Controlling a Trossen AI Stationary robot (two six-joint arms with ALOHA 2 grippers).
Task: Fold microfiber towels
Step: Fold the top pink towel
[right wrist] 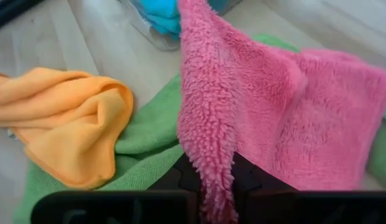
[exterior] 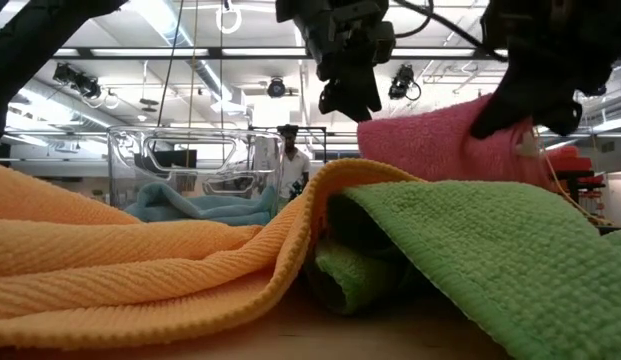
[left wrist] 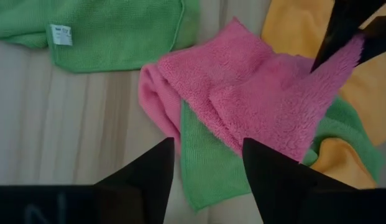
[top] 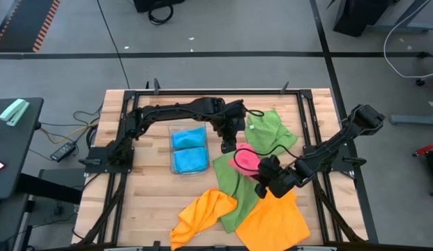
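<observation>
A pink microfiber towel (top: 242,160) lies bunched on a green towel (top: 229,183) at mid-table. One end of the pink towel is raised by my right gripper (right wrist: 214,183), which is shut on it and comes from the table's right. My left gripper (left wrist: 208,171) hovers open just above the pink towel (left wrist: 255,106), on its far-left side, and touches nothing. A second green towel (top: 272,129) lies spread at the far right. Two orange towels (top: 202,213) (top: 275,219) rest near the front edge, the crumpled left one partly over the green towel. My right gripper pinches the pink towel's raised edge (right wrist: 208,168) between its two fingers, coming slanting down from the table's right. One layer or several, I cannot tell. That end (left wrist: 342,59) is drawn up toward the fingers, while the rest lies slack on the green towel.
A small clear plastic tray (top: 171,139) holding blue towels (top: 188,150) stands left of the pink towel, close under the left arm. Bare wood shows at the table's front left. A person stands in the room behind (exterior: 288,160).
</observation>
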